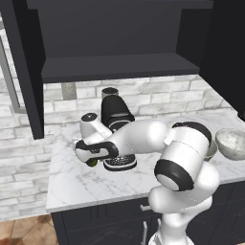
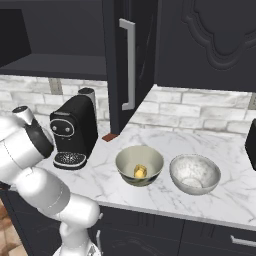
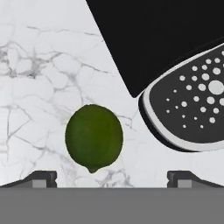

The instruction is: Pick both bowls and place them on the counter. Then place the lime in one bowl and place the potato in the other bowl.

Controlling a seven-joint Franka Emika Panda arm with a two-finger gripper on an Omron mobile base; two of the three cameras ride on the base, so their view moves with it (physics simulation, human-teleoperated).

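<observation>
The lime (image 3: pixel 94 138), a dark green ball, lies on the counter (image 3: pixel 35 65) straight below my gripper (image 3: pixel 113 179), slightly left of its middle. The gripper is open, its fingertips (image 3: pixel 41 178) standing wide on both sides of the lime and above it. In the left base view the gripper (image 1: pixel 94 158) hangs over the lime (image 1: pixel 91 162) beside the coffee machine's tray. The olive-beige bowl (image 2: pixel 139 165) stands on the counter (image 2: pixel 150 200) with the yellow potato (image 2: pixel 140 171) inside. The white-grey marbled bowl (image 2: pixel 195 173) stands just right of it, with nothing in it.
A black coffee machine (image 1: pixel 115 115) stands at the wall, its perforated drip tray (image 3: pixel 192 113) close to the right of the lime. Above the counter is a dark shelf (image 1: pixel 119 67). An open cabinet door (image 2: pixel 125 65) hangs over the counter behind the bowls.
</observation>
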